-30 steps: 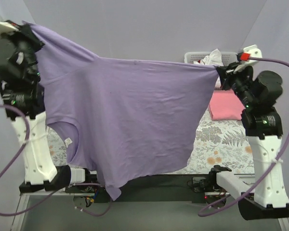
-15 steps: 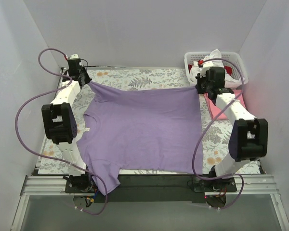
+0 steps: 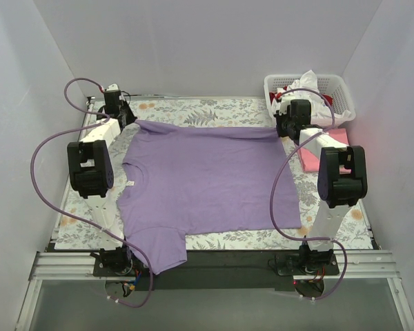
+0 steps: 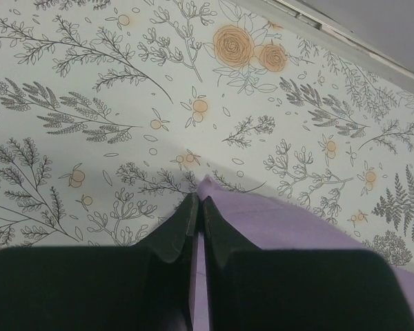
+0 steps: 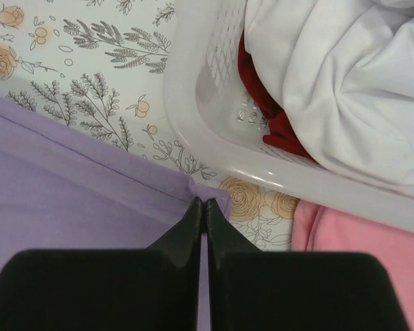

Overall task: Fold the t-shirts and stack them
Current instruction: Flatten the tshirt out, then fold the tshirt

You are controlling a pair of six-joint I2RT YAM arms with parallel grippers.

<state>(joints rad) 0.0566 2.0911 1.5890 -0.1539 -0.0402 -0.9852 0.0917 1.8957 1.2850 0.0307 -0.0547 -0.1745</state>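
Observation:
The lavender t-shirt (image 3: 207,183) lies spread flat on the floral cloth, one sleeve hanging over the near edge. My left gripper (image 3: 127,118) is shut on its far left corner (image 4: 208,185), low over the cloth. At the far right, my right gripper (image 3: 281,128) pinches the other far corner (image 5: 205,189) next to the basket. A folded pink t-shirt (image 3: 319,153) lies right of the lavender one. White (image 5: 345,83) and red (image 5: 265,103) t-shirts sit in the basket.
The white lattice basket (image 3: 339,109) stands at the back right, its rim (image 5: 262,172) just beyond my right fingertips. The floral cloth (image 3: 193,108) covers the table; its far edge (image 4: 345,41) runs close past my left gripper. Purple cables loop above both arms.
Both arms have swung from holding the lavender shirt up in the air to laying it down flat.

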